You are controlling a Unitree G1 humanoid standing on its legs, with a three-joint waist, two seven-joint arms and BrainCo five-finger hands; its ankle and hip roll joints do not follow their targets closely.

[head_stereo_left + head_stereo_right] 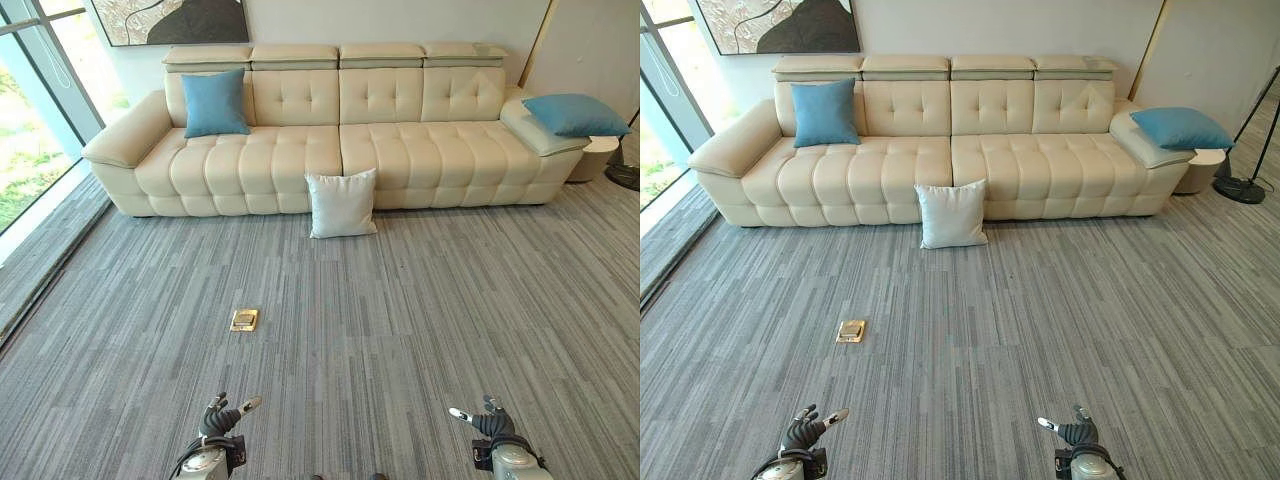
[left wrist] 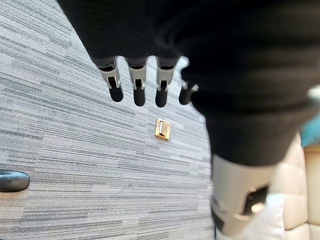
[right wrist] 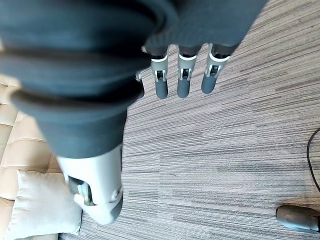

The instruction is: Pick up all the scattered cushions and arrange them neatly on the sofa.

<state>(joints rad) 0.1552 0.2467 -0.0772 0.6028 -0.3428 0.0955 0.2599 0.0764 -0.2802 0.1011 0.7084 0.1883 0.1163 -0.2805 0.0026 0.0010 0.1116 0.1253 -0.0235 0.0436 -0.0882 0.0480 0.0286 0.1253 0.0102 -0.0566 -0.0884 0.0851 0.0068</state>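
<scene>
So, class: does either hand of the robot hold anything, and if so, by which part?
Nothing is held. The left hand and right hand hang open above the carpet, while the white cushion leans against the sofa front.

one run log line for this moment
left hand: open, empty | right hand: open, empty | white cushion: on carpet against sofa front | blue cushions: one on seat, one on right armrest

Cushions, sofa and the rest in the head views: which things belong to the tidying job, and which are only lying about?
Job:
white cushion, on the carpet, leaning against the sofa front
blue cushion on the seat
second blue cushion on the sofa's right end
sofa

Lying about:
brass floor plate
wall picture
floor lamp base
</scene>
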